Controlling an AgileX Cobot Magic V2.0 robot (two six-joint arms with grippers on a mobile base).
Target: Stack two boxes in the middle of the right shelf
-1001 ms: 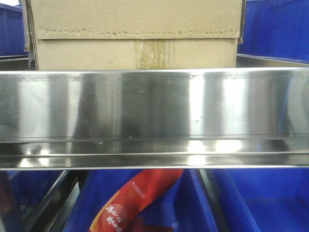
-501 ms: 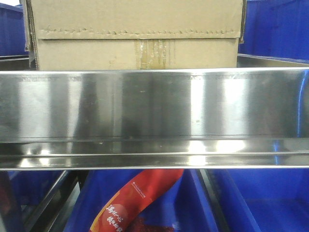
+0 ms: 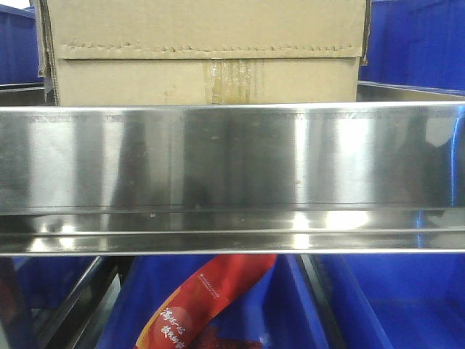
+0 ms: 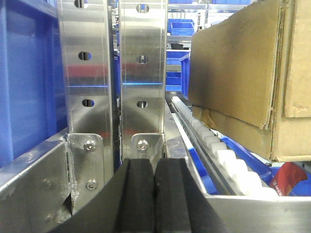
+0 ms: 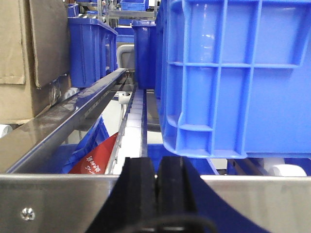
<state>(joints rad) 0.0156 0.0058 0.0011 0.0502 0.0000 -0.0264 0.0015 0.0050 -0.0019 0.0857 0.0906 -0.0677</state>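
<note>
Cardboard boxes (image 4: pixel 233 73) beyond closed fingers (image 4: pixel 141 199).

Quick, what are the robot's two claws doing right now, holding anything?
Left gripper: closed, pads pressed together, holding nothing.
Right gripper: closed, pads together, holding nothing.

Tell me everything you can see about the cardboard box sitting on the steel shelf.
The cardboard box is plain brown corrugated board, wide and creased. A jagged perforated flap edge runs across its front, with a clear tape strip below at mid-seam. It sits upright behind the shelf's mirror-like front lip, which hides its base. The left wrist view shows its side flaps bowing outward above the white rollers. Neither gripper touches it.
</note>
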